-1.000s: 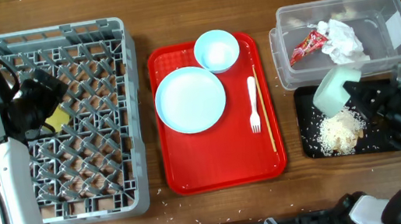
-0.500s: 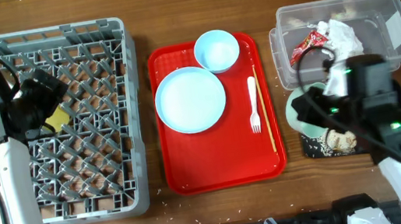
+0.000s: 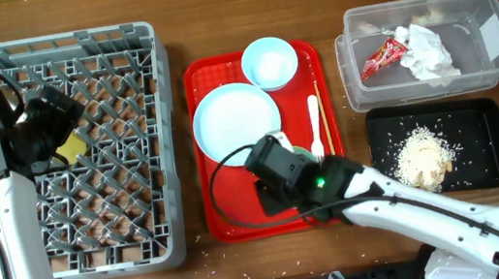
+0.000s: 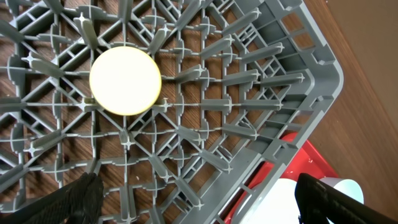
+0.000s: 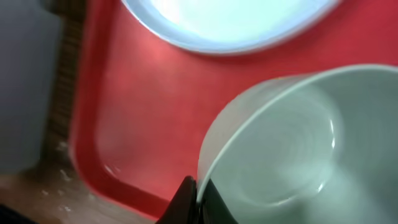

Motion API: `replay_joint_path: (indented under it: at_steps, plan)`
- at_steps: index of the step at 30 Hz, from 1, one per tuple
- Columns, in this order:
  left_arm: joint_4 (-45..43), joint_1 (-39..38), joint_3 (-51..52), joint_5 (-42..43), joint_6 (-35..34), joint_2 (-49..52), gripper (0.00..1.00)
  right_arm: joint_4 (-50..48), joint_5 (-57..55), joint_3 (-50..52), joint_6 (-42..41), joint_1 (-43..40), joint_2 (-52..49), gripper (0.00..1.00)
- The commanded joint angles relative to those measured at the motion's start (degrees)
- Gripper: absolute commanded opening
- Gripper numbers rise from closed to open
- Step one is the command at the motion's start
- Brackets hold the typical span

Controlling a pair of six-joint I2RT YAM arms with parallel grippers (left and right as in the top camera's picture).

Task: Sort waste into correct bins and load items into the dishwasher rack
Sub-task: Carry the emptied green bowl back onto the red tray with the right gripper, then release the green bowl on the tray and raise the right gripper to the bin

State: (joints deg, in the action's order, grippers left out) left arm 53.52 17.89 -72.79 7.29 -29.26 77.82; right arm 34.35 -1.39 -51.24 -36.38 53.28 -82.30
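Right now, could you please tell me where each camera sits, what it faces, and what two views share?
Overhead: fixed above the table, looking down on dishwasher rack and red tray; both arms show.
Left wrist: above the rack, looking down at the yellow cup; open left gripper at bottom edge.
Right wrist: low over the red tray, facing the bowl pinched by the right gripper, plate beyond.
Shared: overhead and left wrist both show rack and cup.
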Motion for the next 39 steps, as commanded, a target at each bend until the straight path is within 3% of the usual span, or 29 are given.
replay_joint_path:
  at_steps: [1, 11, 15, 20, 22, 23, 27, 29, 34, 39]
  plan:
    - [-0.1, -0.1, 0.0, -0.3, 0.3, -0.9, 1.0, -4.7, -2.1, -0.9, 1.9, 1.8, 0.0, 0.05]
    - [-0.1, -0.1, 0.0, -0.3, 0.3, -0.9, 1.0, -4.8, -2.7, -0.9, 9.3, 5.4, -7.2, 0.05]
    - [-0.1, -0.1, 0.0, -0.3, 0.3, -0.9, 1.0, -4.0, -2.6, -0.9, 8.9, 5.4, -7.2, 0.06]
    - [-0.1, -0.1, 0.0, -0.3, 0.3, -0.9, 1.0, 3.8, 0.1, -0.9, 6.6, 5.4, -7.2, 0.06]
    - [-0.1, -0.1, 0.0, -0.3, 0.3, -0.9, 1.0, 4.2, 1.5, -0.9, 6.4, 5.4, -7.2, 0.28]
    - [-0.1, -0.1, 0.0, -0.3, 0.3, -0.9, 1.0, 3.3, 1.4, -1.0, 6.4, 5.4, -7.2, 0.49]
    - [-0.1, -0.1, 0.0, -0.3, 0.3, -0.9, 1.0, 4.0, 1.2, -6.4, 6.4, 5.4, -7.1, 0.74]
    - [-0.1, -0.1, 0.0, -0.3, 0.3, -0.9, 1.0, 5.5, -1.1, -11.1, 6.6, 5.4, -7.1, 0.99]
    - [-0.1, -0.1, 0.0, -0.3, 0.3, -0.9, 1.0, 16.6, -12.9, -23.8, 6.4, 3.6, -7.1, 1.0]
    - [-0.1, -0.1, 0.0, -0.3, 0.3, -0.9, 1.0, 17.4, -13.0, -26.8, 2.3, -1.6, -5.1, 1.0]
